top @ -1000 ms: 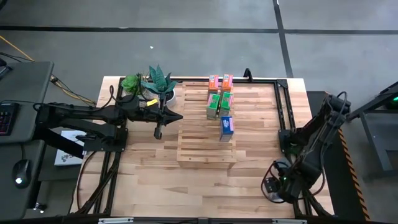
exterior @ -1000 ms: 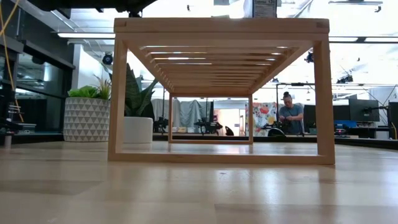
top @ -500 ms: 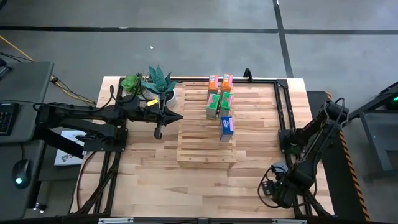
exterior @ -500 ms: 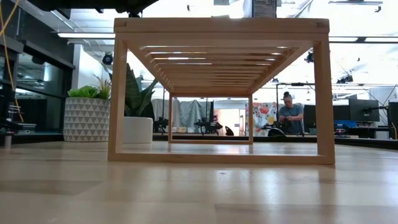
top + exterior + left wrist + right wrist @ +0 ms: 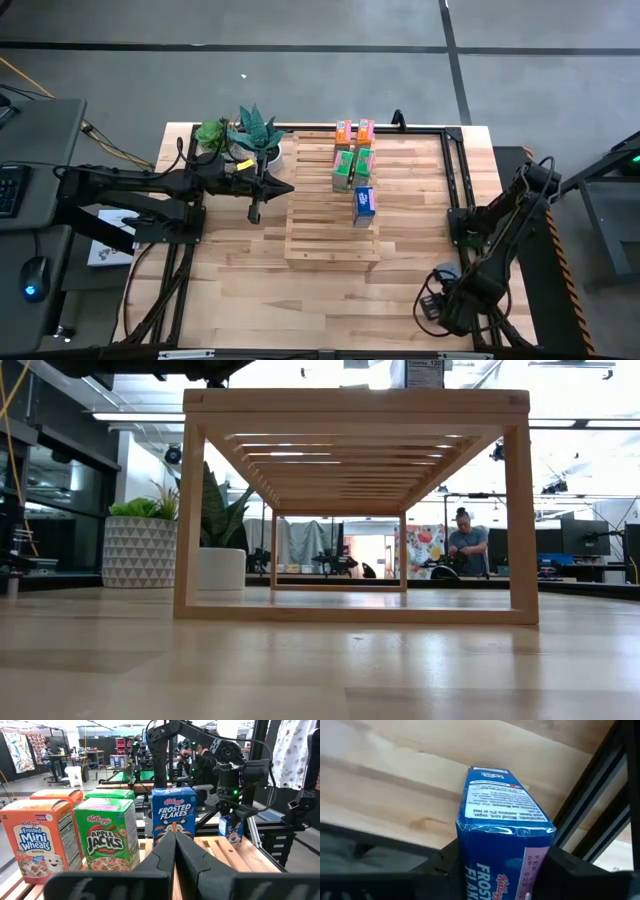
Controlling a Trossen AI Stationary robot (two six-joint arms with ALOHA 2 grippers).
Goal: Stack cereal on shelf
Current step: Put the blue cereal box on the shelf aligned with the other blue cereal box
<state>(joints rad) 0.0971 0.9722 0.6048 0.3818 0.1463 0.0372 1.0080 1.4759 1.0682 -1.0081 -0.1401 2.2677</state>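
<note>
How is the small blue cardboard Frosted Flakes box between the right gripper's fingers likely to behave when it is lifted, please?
The blue cardboard Frosted Flakes box sits between the right gripper fingers. Its thin walls would probably dent under a hard squeeze. It looks light for its size. Being tall and narrow, it may tip when set on the slatted light-wood shelf.

The blue cereal box [image 5: 502, 845] is cut off at the right wrist view's lower edge.
</note>
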